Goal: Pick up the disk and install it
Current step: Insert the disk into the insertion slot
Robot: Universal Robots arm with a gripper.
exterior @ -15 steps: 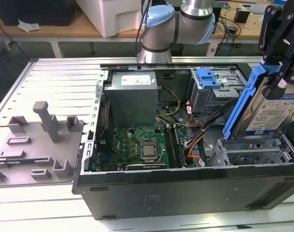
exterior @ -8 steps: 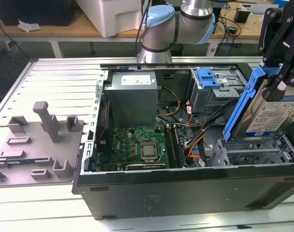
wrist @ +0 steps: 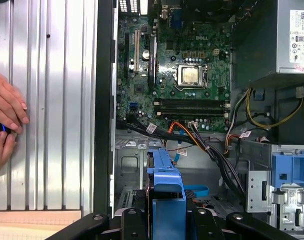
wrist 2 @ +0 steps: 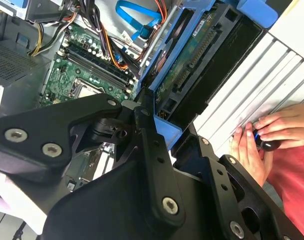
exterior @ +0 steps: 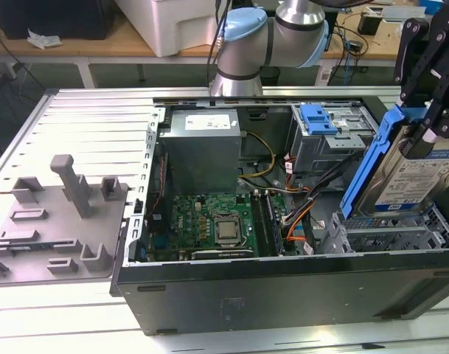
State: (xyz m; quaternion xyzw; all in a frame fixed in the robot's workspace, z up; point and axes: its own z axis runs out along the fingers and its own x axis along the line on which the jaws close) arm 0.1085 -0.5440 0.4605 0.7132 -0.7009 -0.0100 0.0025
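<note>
We are seeing the arm (exterior: pixel 272 29) reaching over the far edge of the open computer case (exterior: pixel 283 284). It is carrying its black gripper (exterior: pixel 421 136) above the case's near corner on the exterior view's right. The claw is closing its fingers on the upper end of the disk (exterior: pixel 412 181) and gripping it by the blue carrier. The disk is hanging tilted, upper end leaning toward the exterior view's right and lower end dipping just above the metal drive cage (exterior: pixel 386 236) in that corner. We cannot tell whether it is touching the cage.

We are looking at a silver drive with a blue-and-white label facing us, framed by blue plastic. In the second wrist view its green circuit-board underside (wrist 2: pixel 189 65) is showing. In the first wrist view we are seeing the carrier (wrist: pixel 166 187) edge-on over the cage.

The motherboard (exterior: pixel 209 225) is lying in the middle of the case. A person's hands (wrist: pixel 4 117) are resting on the ribbed table (exterior: pixel 84 118) just outside the case wall.
</note>
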